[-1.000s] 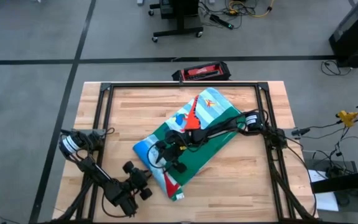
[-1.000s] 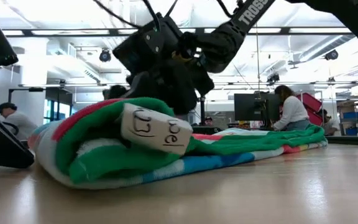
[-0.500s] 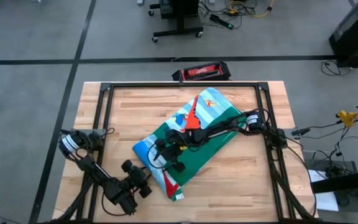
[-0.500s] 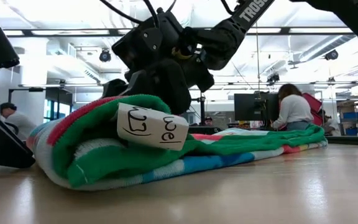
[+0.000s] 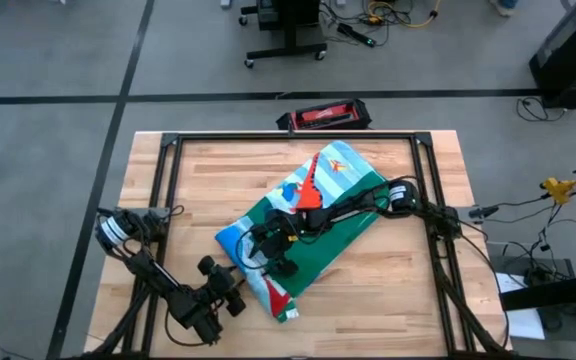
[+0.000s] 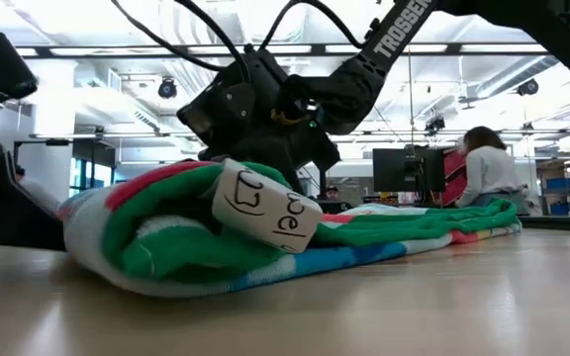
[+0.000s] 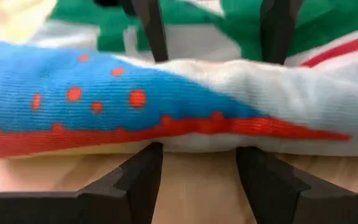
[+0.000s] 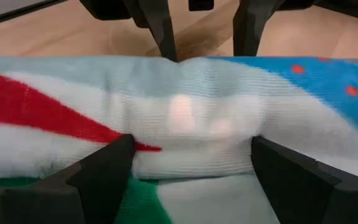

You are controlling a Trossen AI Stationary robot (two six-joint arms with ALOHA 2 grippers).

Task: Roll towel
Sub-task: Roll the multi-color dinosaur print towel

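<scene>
One towel; two end effectors at its edge.

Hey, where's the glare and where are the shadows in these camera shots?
Low view: the bright ceiling lights behind leave the right tool a dark silhouette over the towel, and the table carries a pale sheen. High view: even light, with only a thin shadow along the towel's edge. Left wrist view: a shadow lies on the wood under the towel.
</scene>
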